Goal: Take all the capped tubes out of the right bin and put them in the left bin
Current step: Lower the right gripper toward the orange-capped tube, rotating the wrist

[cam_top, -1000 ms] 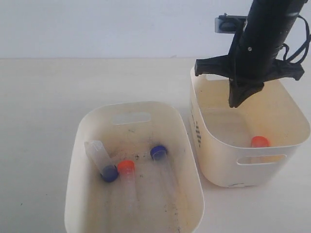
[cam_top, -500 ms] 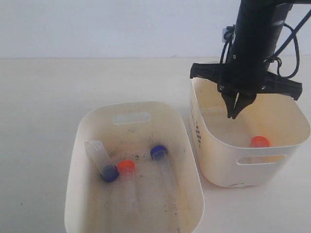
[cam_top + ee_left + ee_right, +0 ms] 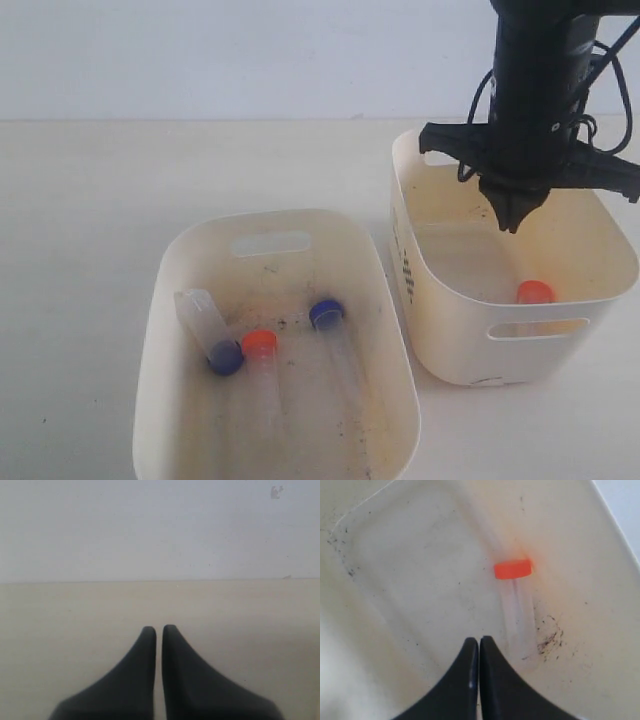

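Observation:
One orange-capped tube (image 3: pixel 534 292) (image 3: pixel 512 569) lies on the floor of the right bin (image 3: pixel 447 340). My right gripper (image 3: pixel 513 222) (image 3: pixel 479 640) hangs shut and empty above that bin, up and to the left of the tube. The left bin (image 3: pixel 180 260) holds three tubes: a blue-capped one (image 3: pixel 226 357) leaning at its left, an orange-capped one (image 3: pixel 259 343) beside it, and another blue-capped one (image 3: pixel 326 314) toward the right. My left gripper (image 3: pixel 158 629) is shut, empty, over bare table, and does not show in the exterior view.
Both bins stand on a cream table (image 3: pixel 90 210) in front of a pale wall. The right bin's floor (image 3: pixel 410 565) carries a few dark specks near the tube. The right arm's cables (image 3: pixel 600 70) hang above the bin's far rim.
My right gripper has swung rightward over the right bin, from slightly left of its middle to about the middle, staying shut. The tubes and both bins have not moved.

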`<state>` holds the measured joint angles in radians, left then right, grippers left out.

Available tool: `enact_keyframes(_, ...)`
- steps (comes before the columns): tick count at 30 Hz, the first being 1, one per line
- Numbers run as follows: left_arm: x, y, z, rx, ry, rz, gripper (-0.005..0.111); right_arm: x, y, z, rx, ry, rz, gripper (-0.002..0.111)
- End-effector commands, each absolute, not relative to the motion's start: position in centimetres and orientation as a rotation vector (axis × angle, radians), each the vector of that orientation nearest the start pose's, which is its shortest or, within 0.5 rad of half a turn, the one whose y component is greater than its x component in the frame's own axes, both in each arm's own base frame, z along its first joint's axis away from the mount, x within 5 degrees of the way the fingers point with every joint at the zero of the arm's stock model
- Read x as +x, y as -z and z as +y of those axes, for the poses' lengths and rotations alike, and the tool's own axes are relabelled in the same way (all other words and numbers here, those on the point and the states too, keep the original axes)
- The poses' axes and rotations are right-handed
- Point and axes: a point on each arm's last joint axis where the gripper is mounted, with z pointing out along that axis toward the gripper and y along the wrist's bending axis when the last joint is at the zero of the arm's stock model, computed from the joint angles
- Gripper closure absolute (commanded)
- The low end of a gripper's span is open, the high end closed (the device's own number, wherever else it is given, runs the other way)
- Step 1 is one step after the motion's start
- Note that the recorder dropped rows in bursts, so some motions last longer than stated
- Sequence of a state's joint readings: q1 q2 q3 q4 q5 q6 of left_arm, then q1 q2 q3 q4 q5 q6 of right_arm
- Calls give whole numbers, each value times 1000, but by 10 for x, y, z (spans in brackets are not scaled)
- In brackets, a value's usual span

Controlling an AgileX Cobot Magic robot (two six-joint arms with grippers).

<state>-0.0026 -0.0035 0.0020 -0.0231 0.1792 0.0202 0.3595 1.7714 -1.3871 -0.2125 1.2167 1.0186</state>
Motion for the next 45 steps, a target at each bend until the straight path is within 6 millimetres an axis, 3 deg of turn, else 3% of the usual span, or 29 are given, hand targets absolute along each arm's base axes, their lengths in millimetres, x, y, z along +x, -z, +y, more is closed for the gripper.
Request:
enact_keyframes(1, 56, -198, -1, 3, 19, 1655, 103, 329, -250, 104, 337, 238, 2968, 108)
enact_keyframes(4, 56, -198, -1, 3, 19, 1655, 103, 331, -251, 100, 12, 323, 2975, 108)
enact_keyframes(11, 56, -198, -1, 3, 19, 1655, 103, 337, -257, 91, -257, 495, 2898, 108)
enact_keyframes(17, 56, -198, -1, 3, 19, 1655, 103, 336, -254, 97, -1199, 472, 2778, 108)
enact_keyframes(19, 56, -198, -1, 3, 19, 1655, 103, 334, -254, 96, -1438, 485, 2717, 108)
enact_keyframes(26, 56, -198, -1, 3, 19, 1655, 103, 336, -243, 99, -1981, 438, 2464, 108)
enact_keyframes(32, 56, -198, -1, 3, 19, 1655, 103, 341, -221, 101, -2290, 301, 2295, 108)
enact_keyframes(39, 56, -198, -1, 3, 19, 1655, 103, 347, -219, 74, -2357, 152, 2218, 108)
enact_keyframes(45, 56, -198, -1, 3, 19, 1655, 103, 348, -219, 67, -2444, 109, 2114, 108)
